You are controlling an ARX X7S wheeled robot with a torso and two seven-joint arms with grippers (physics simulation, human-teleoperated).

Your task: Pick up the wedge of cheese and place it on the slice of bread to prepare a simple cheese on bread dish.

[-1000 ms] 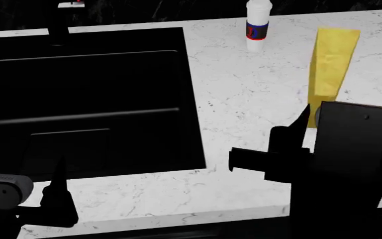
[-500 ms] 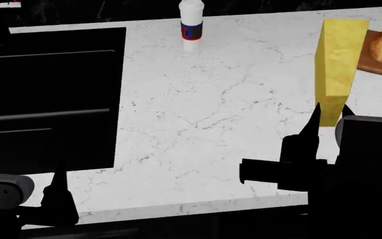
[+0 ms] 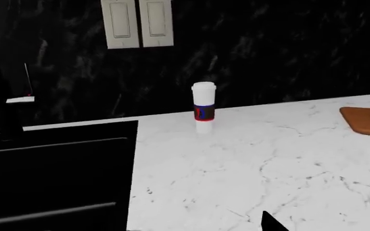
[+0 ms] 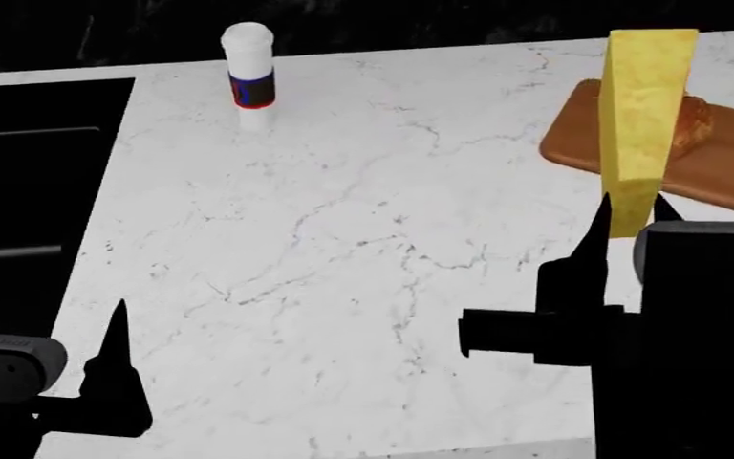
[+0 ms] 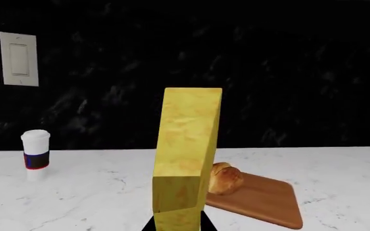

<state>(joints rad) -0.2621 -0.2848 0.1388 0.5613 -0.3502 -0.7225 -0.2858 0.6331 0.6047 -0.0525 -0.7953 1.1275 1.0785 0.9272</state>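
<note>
My right gripper (image 4: 629, 215) is clamped on the wedge of cheese (image 4: 641, 120), holding it upright above the surface (image 4: 341, 239), just in front of the slice of bread (image 4: 692, 124) on the cutting board (image 4: 724, 172) at the far right. My left gripper (image 4: 115, 339) hangs low at the near left; I cannot tell its state.

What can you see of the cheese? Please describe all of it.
The cheese is a thick, bright yellow block with flat faces and a faintly speckled surface. It stands upright, leaning slightly, its lower end between the fingers of the right gripper, above the white marble counter. In the head view it partly hides the bread on the wooden board; in the right wrist view it is nearer the camera than the bread and does not appear to rest on it.
</note>
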